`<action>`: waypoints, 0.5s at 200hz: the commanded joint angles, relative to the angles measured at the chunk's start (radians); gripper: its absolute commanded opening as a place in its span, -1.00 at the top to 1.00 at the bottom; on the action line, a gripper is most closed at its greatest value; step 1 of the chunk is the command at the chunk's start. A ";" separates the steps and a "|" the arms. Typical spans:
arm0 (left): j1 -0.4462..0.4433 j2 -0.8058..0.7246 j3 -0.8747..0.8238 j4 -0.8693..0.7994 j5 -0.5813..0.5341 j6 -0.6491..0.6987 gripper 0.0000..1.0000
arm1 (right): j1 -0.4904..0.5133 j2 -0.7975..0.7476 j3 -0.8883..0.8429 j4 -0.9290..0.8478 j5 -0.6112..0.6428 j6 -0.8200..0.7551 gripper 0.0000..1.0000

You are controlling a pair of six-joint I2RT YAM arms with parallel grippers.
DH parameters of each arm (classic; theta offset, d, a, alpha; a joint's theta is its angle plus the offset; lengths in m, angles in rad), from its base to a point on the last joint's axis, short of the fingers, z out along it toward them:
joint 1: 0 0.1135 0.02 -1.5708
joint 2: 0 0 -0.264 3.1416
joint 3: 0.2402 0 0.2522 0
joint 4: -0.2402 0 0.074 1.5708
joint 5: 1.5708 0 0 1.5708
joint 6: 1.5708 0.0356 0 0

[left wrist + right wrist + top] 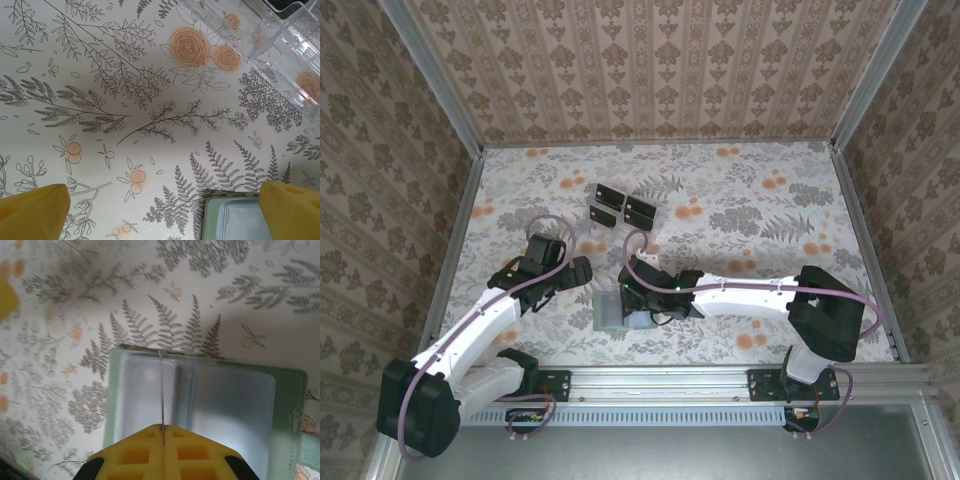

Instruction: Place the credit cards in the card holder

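Soft, even, fairly bright light all over.
Faint diffuse shadows across the table [770, 210]; up close, near yellow fingertips [35, 212] blurred out of focus, pale sheen over the card holder [235, 400] windows, sharp white glints along the far-right clear rack [280, 45].

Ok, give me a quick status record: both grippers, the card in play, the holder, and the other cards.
right gripper: shut on a credit card, pinched edge-on
credit card: upright, its far edge over the card holder; whether it has entered a pocket cannot be told
card holder: flat on the floral table, clear pocket facing up
left gripper: open, empty, close beside the card holder
other cards: black cards at the clear plastic rack, farther back
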 commanded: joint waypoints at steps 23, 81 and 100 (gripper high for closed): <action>-0.005 0.004 -0.013 -0.006 -0.024 -0.025 -1.00 | 0.007 0.040 -0.061 0.025 0.035 0.048 1.00; -0.058 0.012 -0.020 0.002 -0.028 -0.037 -1.00 | -0.025 0.015 -0.099 -0.041 0.109 -0.003 1.00; -0.078 0.020 -0.021 0.013 -0.028 -0.042 -1.00 | -0.051 -0.006 -0.119 -0.048 0.118 -0.021 1.00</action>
